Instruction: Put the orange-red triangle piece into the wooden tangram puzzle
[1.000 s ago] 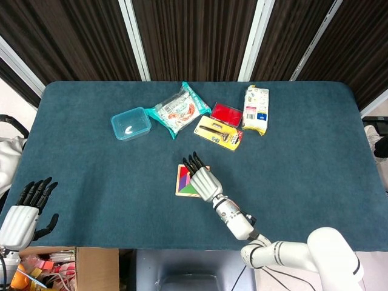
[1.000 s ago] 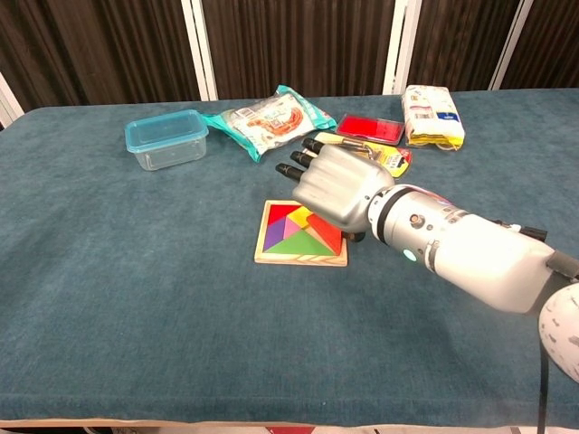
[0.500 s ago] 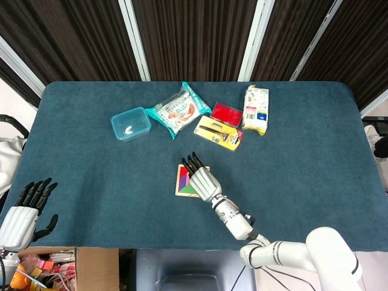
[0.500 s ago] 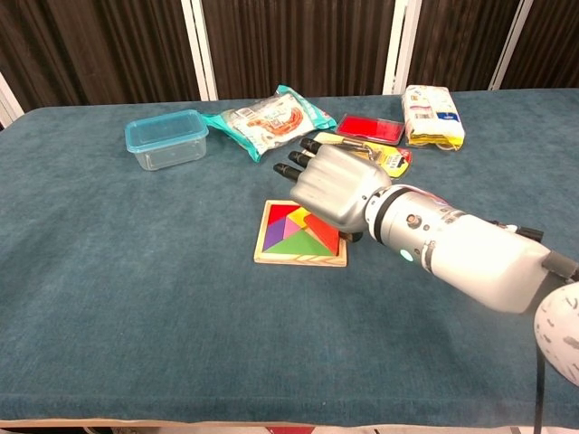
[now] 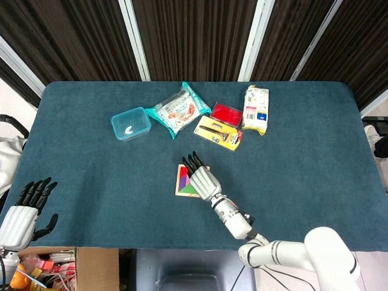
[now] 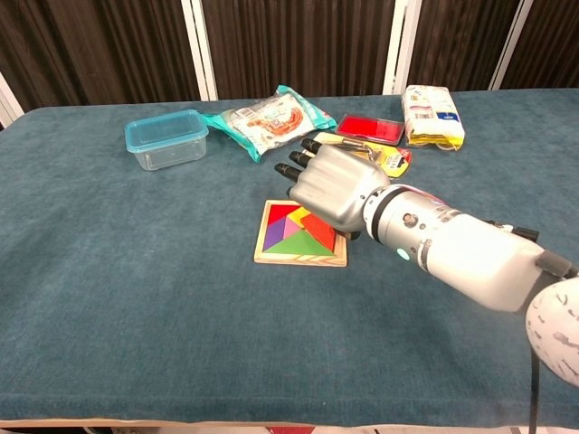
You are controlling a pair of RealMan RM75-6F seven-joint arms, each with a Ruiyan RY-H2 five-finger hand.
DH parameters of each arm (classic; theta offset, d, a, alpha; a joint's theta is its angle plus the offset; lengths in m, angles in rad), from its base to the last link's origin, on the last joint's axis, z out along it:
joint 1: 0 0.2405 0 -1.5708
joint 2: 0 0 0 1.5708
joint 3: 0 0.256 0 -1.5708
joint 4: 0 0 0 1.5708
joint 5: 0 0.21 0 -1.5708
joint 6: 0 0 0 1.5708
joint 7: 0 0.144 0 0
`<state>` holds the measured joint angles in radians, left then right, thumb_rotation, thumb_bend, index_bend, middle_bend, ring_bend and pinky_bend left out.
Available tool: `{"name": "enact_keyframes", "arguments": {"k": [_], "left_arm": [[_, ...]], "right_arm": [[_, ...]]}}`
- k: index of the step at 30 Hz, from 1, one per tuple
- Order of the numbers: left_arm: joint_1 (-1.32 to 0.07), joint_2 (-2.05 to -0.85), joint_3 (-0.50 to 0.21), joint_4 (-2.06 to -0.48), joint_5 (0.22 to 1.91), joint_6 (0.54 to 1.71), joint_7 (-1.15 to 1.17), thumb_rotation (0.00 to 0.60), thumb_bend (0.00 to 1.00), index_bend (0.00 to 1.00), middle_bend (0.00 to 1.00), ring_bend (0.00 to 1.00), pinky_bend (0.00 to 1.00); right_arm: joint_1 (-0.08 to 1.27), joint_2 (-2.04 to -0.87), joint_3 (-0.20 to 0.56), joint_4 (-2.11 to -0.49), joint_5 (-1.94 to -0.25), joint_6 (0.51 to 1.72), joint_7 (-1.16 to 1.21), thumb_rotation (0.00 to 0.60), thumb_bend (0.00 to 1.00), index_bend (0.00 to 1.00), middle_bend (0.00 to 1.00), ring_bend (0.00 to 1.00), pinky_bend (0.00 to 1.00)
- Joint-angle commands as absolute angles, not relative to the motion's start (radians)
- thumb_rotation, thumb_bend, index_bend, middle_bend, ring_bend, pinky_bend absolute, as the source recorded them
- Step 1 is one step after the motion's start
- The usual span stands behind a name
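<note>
The square wooden tangram puzzle point(image 6: 298, 260) lies at mid-table, holding coloured pieces. The orange-red triangle piece point(image 6: 317, 226) lies in the puzzle's right part, half hidden under my right hand point(image 6: 333, 185). That hand hovers palm-down over the puzzle's right side, its fingers stretched out towards the far side. Its thumb is hidden, and I cannot see whether it touches the piece. In the head view, my right hand point(image 5: 203, 180) covers most of the puzzle point(image 5: 178, 191). My left hand point(image 5: 24, 212) hangs off the table's near left corner, fingers spread and holding nothing.
Along the far side sit a blue-lidded clear container point(image 6: 166, 137), a snack bag point(image 6: 270, 117), a red box point(image 6: 371, 128), a yellow package point(image 6: 384, 158) and a white packet point(image 6: 431, 116). A cardboard box point(image 5: 91, 267) stands below the near left edge.
My right hand has stayed almost still over the puzzle. The orange-red triangle, which overlapped the right rim, now lies inside the frame. The left hand is unchanged.
</note>
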<state>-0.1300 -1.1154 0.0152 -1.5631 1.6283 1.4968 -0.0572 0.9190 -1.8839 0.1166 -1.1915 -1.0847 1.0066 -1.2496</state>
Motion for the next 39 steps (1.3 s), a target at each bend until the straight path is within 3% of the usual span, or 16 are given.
{"name": "enact_keyframes", "arguments": {"k": [1, 12, 16, 22, 39], "left_arm": [[-0.130, -1.116, 0.015, -1.563, 1.629, 1.498, -0.058, 0.600, 0.45, 0.00, 0.00, 0.00, 0.06], [-0.131, -1.117, 0.015, -1.562, 1.627, 1.495, -0.055, 0.600, 0.45, 0.00, 0.00, 0.00, 0.06], [-0.132, -1.119, 0.015, -1.563, 1.626, 1.492, -0.048, 0.600, 0.45, 0.00, 0.00, 0.00, 0.06], [-0.132, -1.118, 0.015, -1.569, 1.623, 1.489, -0.040, 0.600, 0.45, 0.00, 0.00, 0.00, 0.06], [-0.136, -1.117, 0.011, -1.566, 1.614, 1.480, -0.050, 0.600, 0.45, 0.00, 0.00, 0.00, 0.06]], "right_arm": [[0.918, -1.881, 0.115, -1.197, -1.083, 1.009, -1.250, 0.600, 0.46, 0.37, 0.11, 0.00, 0.00], [0.903, -1.809, 0.124, -1.260, -1.075, 1.029, -1.223, 0.600, 0.46, 0.37, 0.10, 0.00, 0.00], [0.900, -1.794, 0.122, -1.262, -1.053, 1.014, -1.214, 0.600, 0.46, 0.42, 0.10, 0.00, 0.00], [0.911, -1.804, 0.113, -1.236, -1.039, 0.970, -1.183, 0.600, 0.53, 0.46, 0.10, 0.00, 0.00], [0.927, -1.838, 0.105, -1.201, -1.029, 0.959, -1.168, 0.600, 0.53, 0.46, 0.10, 0.00, 0.00]]}}
